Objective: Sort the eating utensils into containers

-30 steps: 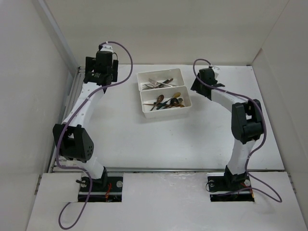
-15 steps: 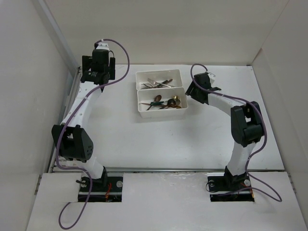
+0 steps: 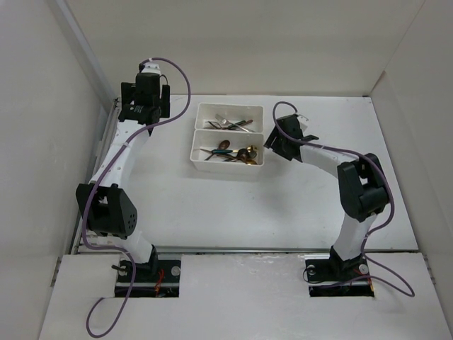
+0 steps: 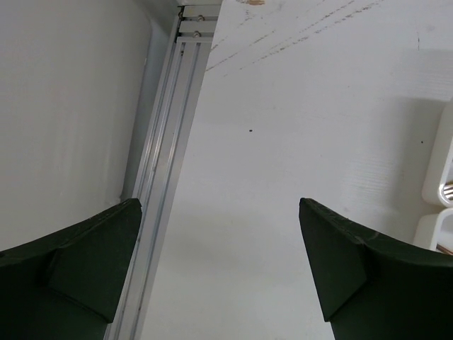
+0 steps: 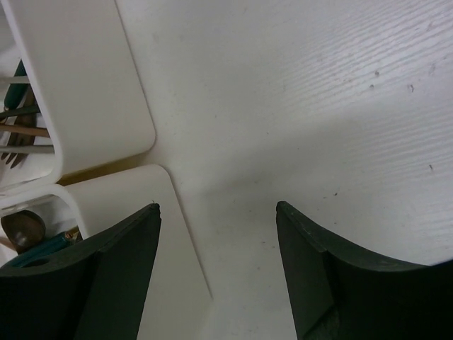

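1. Both arms (image 3: pixel 117 166): white tubular links joined by bulky black joint housings (image 3: pixel 361 184).
2. Purple cables (image 3: pixel 88 319) trail along each arm (one hangs slack at the lower left).
3. Black bases (image 3: pixel 145 273) with red flecks.
4. Fingers (image 4: pixel 354 269): dark green wedges.

White table (image 3: pixel 212 212) at the centre of the overhead frame, enclosed by plain white walls (image 3: pixel 233 42) at left, top and right. Aluminium rail (image 3: pixel 106 134) along the table's left edge; metal strip (image 3: pixel 241 249) along its lower edge. White panel (image 3: pixel 241 297) across the bottom. Faint scratches (image 4: pixel 304 32) at the upper centre of the left wrist view.
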Robot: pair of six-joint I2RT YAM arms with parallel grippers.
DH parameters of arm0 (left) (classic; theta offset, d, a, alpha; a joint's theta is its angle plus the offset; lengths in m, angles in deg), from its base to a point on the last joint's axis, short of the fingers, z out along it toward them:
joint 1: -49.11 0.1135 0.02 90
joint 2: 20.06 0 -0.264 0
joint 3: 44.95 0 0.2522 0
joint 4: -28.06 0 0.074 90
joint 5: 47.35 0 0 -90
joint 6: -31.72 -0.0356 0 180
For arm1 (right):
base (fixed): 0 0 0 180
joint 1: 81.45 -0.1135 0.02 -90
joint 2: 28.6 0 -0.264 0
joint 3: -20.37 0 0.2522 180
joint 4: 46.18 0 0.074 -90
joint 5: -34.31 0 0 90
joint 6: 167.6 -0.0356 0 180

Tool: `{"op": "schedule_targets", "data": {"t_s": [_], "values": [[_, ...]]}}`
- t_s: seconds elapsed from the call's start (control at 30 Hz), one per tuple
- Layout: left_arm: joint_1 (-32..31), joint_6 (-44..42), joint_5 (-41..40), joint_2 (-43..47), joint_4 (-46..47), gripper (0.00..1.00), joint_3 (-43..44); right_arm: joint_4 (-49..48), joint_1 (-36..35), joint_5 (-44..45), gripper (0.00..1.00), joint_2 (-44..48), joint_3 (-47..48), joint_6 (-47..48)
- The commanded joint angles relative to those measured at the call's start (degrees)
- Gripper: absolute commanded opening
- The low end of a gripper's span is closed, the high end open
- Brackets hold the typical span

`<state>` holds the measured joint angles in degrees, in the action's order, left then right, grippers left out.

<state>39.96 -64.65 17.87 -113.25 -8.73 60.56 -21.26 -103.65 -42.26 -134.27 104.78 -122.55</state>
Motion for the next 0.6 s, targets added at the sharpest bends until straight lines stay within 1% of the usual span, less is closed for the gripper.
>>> {"op": "schedule_targets", "data": {"t_s": [0.0, 0.17, 0.23, 0.27, 0.3, 0.37, 0.4, 0.43, 0.47, 0.53, 0.57], "values": [[0.2, 1.1, 0.3, 2.7, 0.3, 0.92, 1.4, -1.4, -1.2, -1.5, 0.72, 2.8, -0.8, -1.4], [0.2, 1.1, -0.2, 2.7, 0.3, 0.92, 1.4, -1.4, 1.5, 0.4, 0.73, 5.7, -2.9, -2.7], [0.2, 1.1, -0.2, 2.7, 0.8, 0.92, 1.4, 0.3, 3.8, 3.2, 0.74, 7.5, -3.4, -2.7], [0.2, 1.1, -1.1, 2.7, 0.8, 0.92, 0.8, 0.8, 4.7, 4.6, 0.76, 9.9, -3.4, -1.3], [0.2, 1.1, -2.2, 2.7, 1.3, 0.94, 0.2, 0.8, 5.6, 7.2, 0.77, 11.3, -4.0, -0.3], [0.7, 1.6, -3.7, 3.3, 1.8, 0.96, -0.3, 1.6, 9.2, 9.4, 0.78, 16.1, -4.0, 2.3], [0.7, 2.3, -5.3, 3.3, 2.5, 0.97, -0.9, 2.1, 10.7, 10.2, 0.78, 17.8, -4.0, 5.4], [1.3, 3.0, -5.3, 3.3, 2.5, 0.97, -0.9, 2.1, 14.0, 11.3, 0.8, 19.5, -3.5, 7.0], [2.0, 3.6, -6.2, 3.3, 2.5, 0.99, -0.9, 2.1, 15.8, 11.9, 0.81, 21.3, -3.5, 8.5], [3.3, 5.0, -6.8, 3.3, 3.0, 0.99, -0.9, 1.5, 19.6, 12.4, 0.83, 26.2, -3.0, 13.5], [4.7, 5.8, -6.8, 2.7, 3.0, 0.99, -0.9, 0.6, 23.2, 12.4, 0.84, 27.6, -1.8, 15.2]]}}
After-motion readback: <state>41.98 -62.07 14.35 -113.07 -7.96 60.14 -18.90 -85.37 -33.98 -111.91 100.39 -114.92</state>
